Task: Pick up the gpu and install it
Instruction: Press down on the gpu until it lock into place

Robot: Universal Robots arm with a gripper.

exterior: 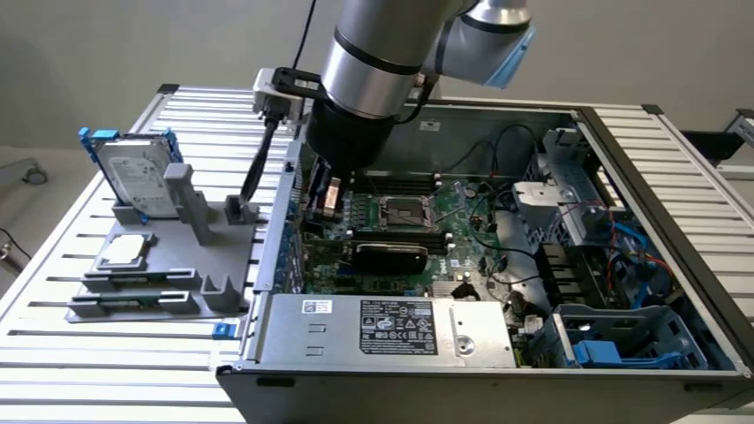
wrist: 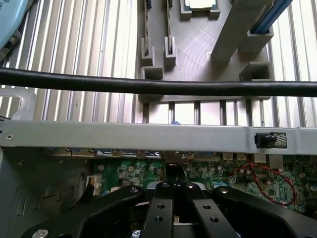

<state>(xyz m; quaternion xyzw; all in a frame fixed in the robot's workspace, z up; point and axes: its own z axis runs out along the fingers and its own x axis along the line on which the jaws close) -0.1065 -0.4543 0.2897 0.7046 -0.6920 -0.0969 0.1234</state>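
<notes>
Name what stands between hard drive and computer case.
Exterior view: gray holder posts and a black cable stand between the hard drive and the computer case.

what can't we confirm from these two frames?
- Hard drive label, exterior view: too small to read.

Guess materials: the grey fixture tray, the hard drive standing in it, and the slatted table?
Matte grey fixture tray with upright posts: looks like moulded or printed plastic, uniform dull colour, no glare. Silver hard drive with blue side rails: shiny metal casing reflecting light; the rails look like plastic. Ribbed silver table: likely aluminium profile, bright brushed sheen along regular slats.
</notes>
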